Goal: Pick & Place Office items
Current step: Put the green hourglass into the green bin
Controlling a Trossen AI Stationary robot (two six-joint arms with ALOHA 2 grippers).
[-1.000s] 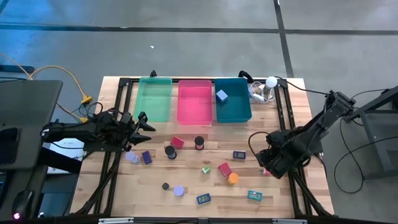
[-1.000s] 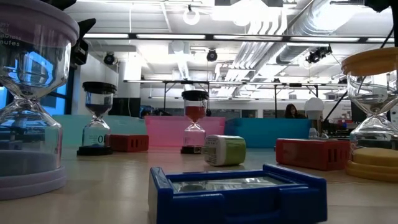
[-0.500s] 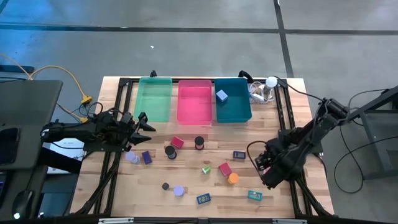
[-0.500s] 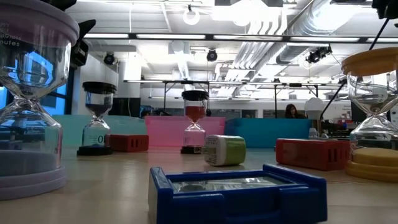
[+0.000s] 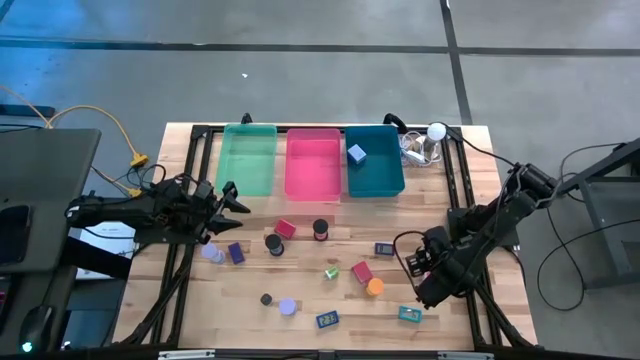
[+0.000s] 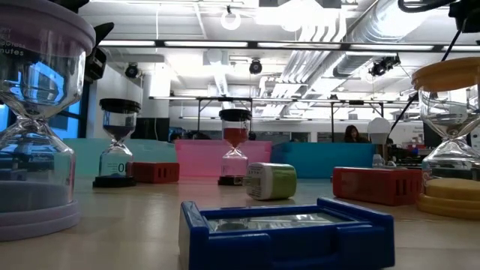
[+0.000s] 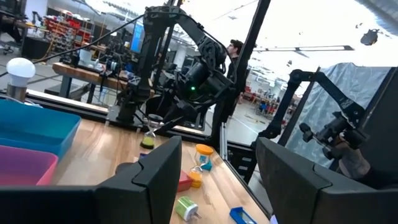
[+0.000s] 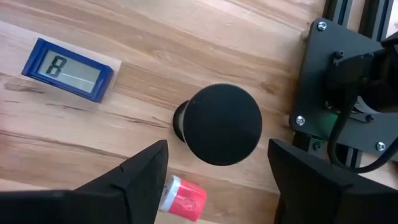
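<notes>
Lowered and drawn toward the table's front since the earlier frame was the right gripper (image 5: 424,283), its fingers spread.
It was held above a black-topped sand timer (image 8: 224,124); the left gripper (image 5: 228,198), also spread, was kept near the green bin (image 5: 248,160).

Green bin (image 5: 247,160), pink bin (image 5: 313,164) and teal bin (image 5: 374,165) line the table's (image 5: 300,300) far edge.

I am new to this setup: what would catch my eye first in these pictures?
Three bins in a row, green, pink and teal, along the table's far edge. In front of them lie many small colourful office items scattered on the wood. The right gripper hangs open above the items at the table's right.
</notes>
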